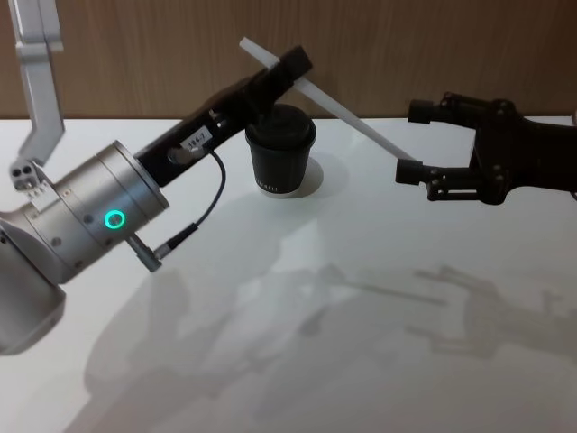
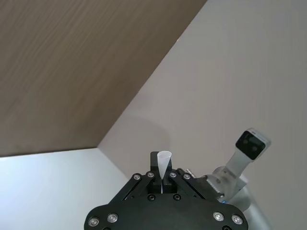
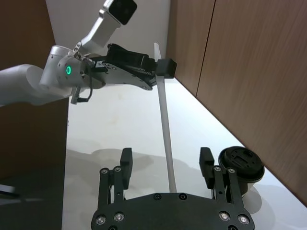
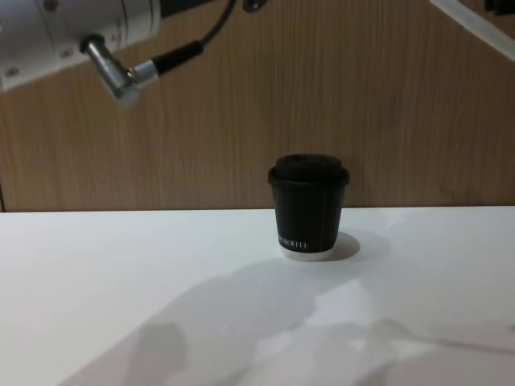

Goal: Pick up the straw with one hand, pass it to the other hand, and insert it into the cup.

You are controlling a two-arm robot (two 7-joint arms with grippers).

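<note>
The white straw (image 1: 338, 101) hangs slanted in the air above the table. My left gripper (image 1: 293, 68), on the silver arm with the teal ring light, is shut on it near its upper end. The left wrist view shows the straw's tip (image 2: 164, 160) poking out between the closed fingers (image 2: 154, 173). The straw's lower end lies between the fingers of my right gripper (image 1: 413, 141), which is open; the right wrist view shows the straw (image 3: 165, 120) running through that gap. The black lidded cup (image 1: 280, 149) stands upright on the table behind and below the straw, also seen in the chest view.
The white table (image 1: 361, 325) spreads wide in front of the cup. A wood-panelled wall (image 1: 406, 45) runs along its far edge. A black cable with a metal plug (image 1: 171, 242) hangs from my left arm.
</note>
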